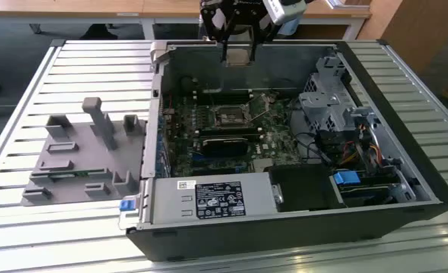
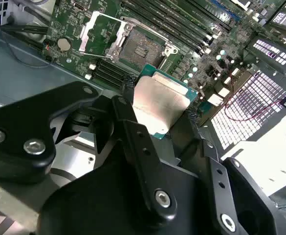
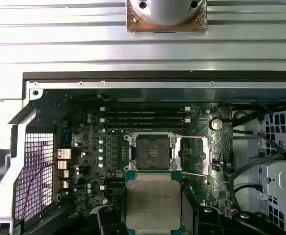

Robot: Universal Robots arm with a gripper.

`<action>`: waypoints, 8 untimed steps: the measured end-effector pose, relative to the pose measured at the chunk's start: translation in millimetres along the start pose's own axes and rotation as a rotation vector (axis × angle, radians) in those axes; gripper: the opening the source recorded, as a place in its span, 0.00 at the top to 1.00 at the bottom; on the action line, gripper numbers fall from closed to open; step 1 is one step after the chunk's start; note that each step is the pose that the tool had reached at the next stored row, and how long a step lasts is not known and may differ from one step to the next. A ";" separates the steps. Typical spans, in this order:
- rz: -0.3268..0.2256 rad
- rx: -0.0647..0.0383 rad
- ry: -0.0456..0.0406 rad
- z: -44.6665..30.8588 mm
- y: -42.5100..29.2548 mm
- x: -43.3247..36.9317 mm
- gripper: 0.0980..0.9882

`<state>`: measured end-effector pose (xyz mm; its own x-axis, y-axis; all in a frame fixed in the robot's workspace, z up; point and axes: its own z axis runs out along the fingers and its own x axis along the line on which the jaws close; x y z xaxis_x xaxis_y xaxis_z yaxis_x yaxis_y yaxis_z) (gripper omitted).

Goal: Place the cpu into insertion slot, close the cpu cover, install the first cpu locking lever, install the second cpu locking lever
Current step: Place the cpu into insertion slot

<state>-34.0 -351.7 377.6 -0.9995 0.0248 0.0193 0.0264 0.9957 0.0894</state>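
Black fingers [image 2: 129, 125] of the gripper [image 2: 158, 110] sit closest to the lens in the second wrist view. They pinch the cpu [image 2: 160, 100] by two opposite edges. The chip's face is tan-silver, with a green border showing along the free edges. It lies flat between the fingers, and its far part juts past the fingertips. Both wrist views agree: one finger is pressed against each side of the chip.

Exterior view:
- The gripper and cpu hang over the far wall of the computer case [image 1: 300, 227], well above the green motherboard [image 1: 208, 145].
- The chip touches neither the board nor the case.
- The case lies on its side with its interior facing up, on a slatted metal worktop [image 1: 26, 239].
- A labelled power supply [image 1: 208, 200] sits against the case's near wall.
- A grey fixture block [image 1: 79, 153] rests on the worktop just beside the case, toward the exterior view's left.

Insertion slot [image 3: 152, 151]:
- It is a small dark square with a pale metal rim, in the middle of the board, and its contact field is exposed.
- In the first wrist view it shows just past the chip's leading edge, apart from it.

The cpu cover [image 2: 87, 30] is a thin grey frame with a hollow centre. It is swung up off the socket and stands beside it.

Long black memory slots [image 3: 145, 115] run parallel to each other on the side of the socket away from the chip.
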 end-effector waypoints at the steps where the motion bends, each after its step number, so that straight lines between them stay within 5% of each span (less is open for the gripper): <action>1: 0.000 0.000 0.0000 0.0 0.0 0.0 0.50; 8: 0.003 0.000 -0.0003 0.0 0.0 0.0 0.50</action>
<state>-34.0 -351.7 377.5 -0.9994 0.0280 0.0193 0.0296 0.9956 0.0894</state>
